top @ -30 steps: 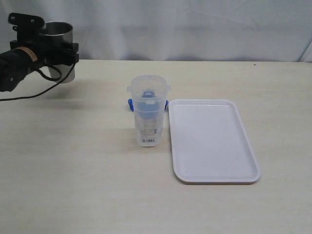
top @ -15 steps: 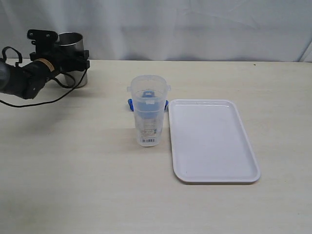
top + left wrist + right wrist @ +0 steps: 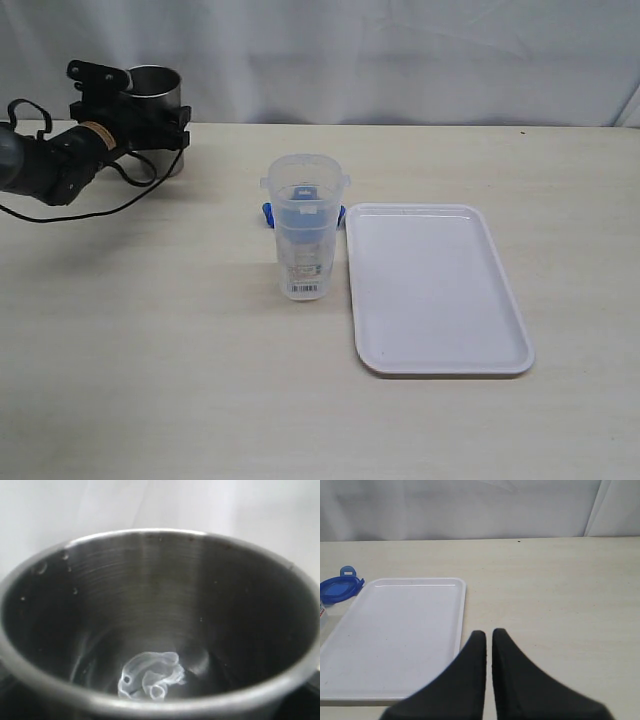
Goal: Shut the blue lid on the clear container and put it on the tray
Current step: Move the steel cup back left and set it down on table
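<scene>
Left jaws clamped steel tumbler (image 3: 158, 88), right jaws together; reaching blue lid (image 3: 339, 588) behind clear container (image 3: 303, 240) could knock the container over.

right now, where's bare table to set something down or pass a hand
Bare table left of the clear container, and right of the tray; the tray itself is empty. Crowded: the narrow gap between container and tray, with the blue lid just behind.
</scene>
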Action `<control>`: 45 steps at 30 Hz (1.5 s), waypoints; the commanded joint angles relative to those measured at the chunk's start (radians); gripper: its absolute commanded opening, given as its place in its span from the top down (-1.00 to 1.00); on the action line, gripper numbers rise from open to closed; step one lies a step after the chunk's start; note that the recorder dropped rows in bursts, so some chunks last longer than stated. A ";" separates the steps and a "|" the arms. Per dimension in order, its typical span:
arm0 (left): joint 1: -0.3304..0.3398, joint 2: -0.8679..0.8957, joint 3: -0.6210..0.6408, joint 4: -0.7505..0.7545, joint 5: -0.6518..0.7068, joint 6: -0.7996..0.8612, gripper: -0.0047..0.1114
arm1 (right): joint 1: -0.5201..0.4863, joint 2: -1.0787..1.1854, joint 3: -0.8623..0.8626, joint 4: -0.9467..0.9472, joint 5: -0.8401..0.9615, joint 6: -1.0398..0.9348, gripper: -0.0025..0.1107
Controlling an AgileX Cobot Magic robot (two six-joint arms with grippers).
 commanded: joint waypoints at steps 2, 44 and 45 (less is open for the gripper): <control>0.003 -0.001 0.006 -0.006 -0.039 -0.002 0.92 | -0.001 -0.004 0.002 0.002 0.001 0.000 0.87; 0.003 -0.001 0.023 -0.028 0.085 -0.019 -0.41 | -0.001 -0.004 0.002 0.002 0.001 0.000 0.87; 0.003 -0.001 0.023 -0.028 0.094 -0.019 -0.41 | -0.001 -0.004 0.002 0.002 0.001 0.000 0.87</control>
